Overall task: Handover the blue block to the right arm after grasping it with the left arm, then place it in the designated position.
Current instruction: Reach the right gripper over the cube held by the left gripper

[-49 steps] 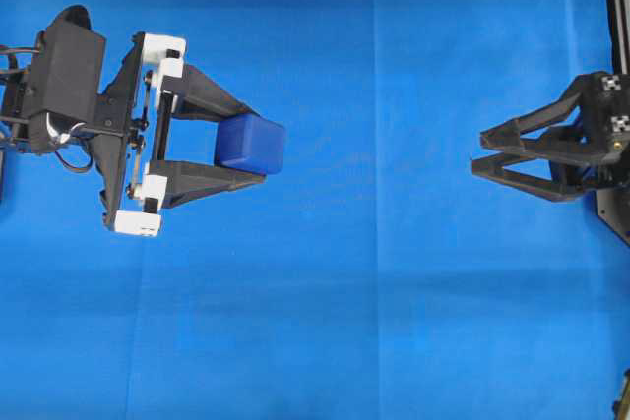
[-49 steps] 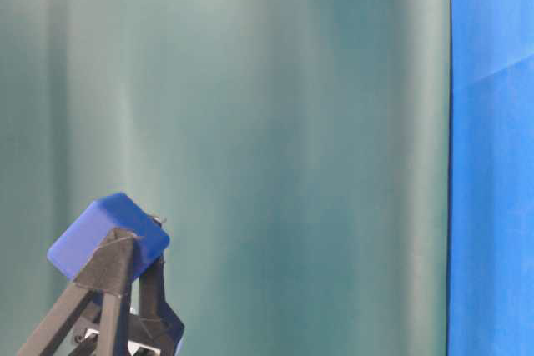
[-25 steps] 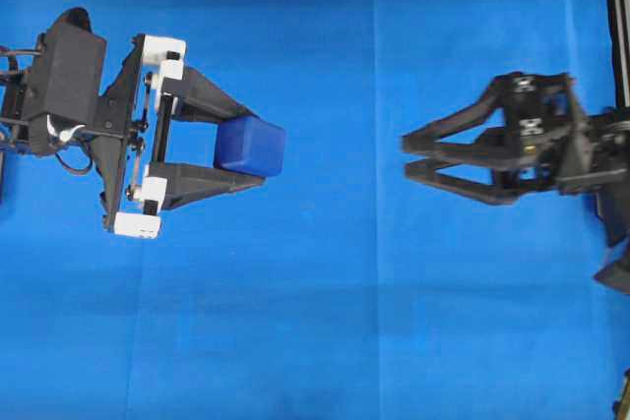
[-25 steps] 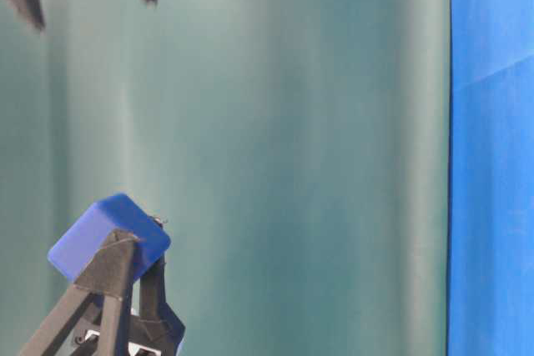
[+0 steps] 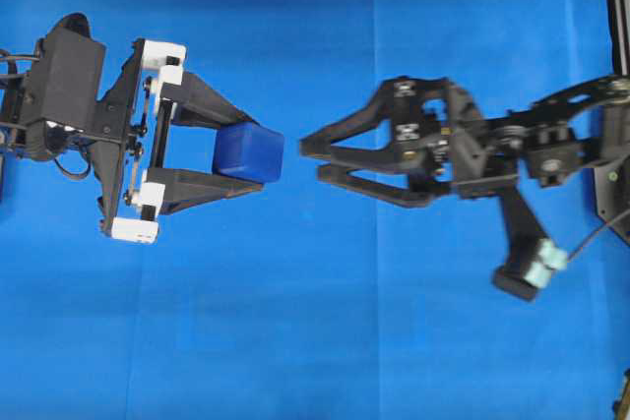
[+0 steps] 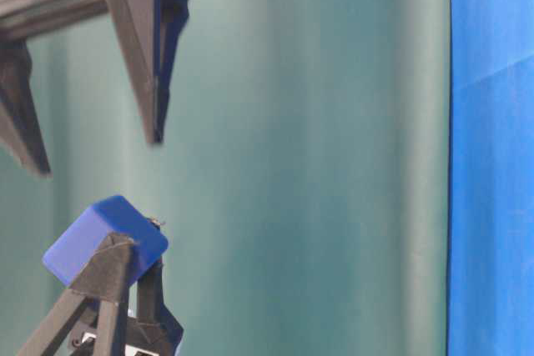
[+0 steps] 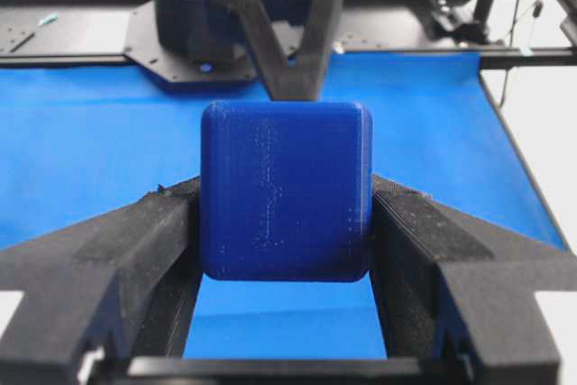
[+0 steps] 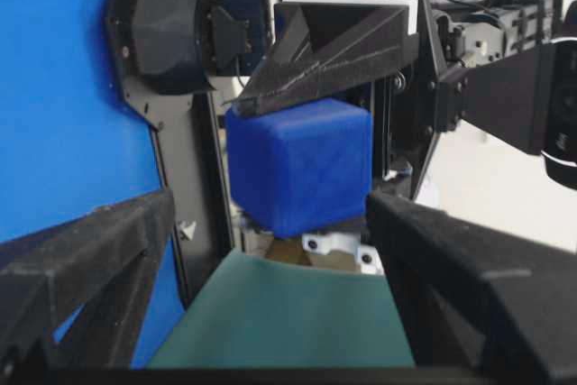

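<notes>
Blue block (image 5: 249,152) is sitting left of centre in the overhead frame, pinched between our left hand (image 5: 258,148)'s fingers above the blue surface (image 5: 325,341). Our right hand (image 5: 311,156) has been sweeping in from the right edge and is now just beside the block, fingers spread wide and holding nothing. We are judging the handover close: next is closing around it.

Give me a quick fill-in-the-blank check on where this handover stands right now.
1. The blue block is clamped in the ____ gripper.
2. The right gripper's jaws are ____.
3. In the overhead view, the right gripper's fingertips have not yet ____ the block.
4. The cloth under both arms is ____.

Missing words: left; open; reached; blue
</notes>
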Controlling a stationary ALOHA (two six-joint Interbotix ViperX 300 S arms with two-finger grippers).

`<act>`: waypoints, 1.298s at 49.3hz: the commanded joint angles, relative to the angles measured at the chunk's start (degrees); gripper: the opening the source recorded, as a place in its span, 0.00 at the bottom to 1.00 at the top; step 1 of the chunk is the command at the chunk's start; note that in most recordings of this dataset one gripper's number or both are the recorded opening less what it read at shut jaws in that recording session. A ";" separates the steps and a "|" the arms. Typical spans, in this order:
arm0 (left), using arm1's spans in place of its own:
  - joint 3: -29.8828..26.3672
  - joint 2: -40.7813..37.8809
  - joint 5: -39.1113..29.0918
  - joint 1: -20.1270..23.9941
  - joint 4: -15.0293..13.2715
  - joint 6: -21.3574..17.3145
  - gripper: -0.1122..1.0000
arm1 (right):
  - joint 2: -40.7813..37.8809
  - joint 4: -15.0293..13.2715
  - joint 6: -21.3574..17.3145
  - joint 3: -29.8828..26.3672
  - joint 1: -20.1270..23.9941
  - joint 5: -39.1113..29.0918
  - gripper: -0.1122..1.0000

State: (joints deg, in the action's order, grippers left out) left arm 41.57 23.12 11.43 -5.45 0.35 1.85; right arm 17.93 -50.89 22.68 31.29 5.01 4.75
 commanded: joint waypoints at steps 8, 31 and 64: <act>-0.53 0.97 0.26 -0.18 0.00 0.00 0.52 | -4.39 -0.26 -0.09 -6.86 -0.26 0.35 0.93; -0.26 0.97 0.26 -0.18 0.00 0.00 0.52 | -9.67 -0.35 -0.09 -12.74 -0.26 0.18 0.93; -0.18 0.97 -0.97 -0.70 0.00 -0.09 0.51 | -9.67 -0.35 -0.35 -13.54 -0.26 -7.03 0.55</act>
State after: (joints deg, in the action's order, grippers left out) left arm 41.84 23.55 10.63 -5.36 0.26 1.76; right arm 7.47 -51.24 22.59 19.78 5.19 -2.20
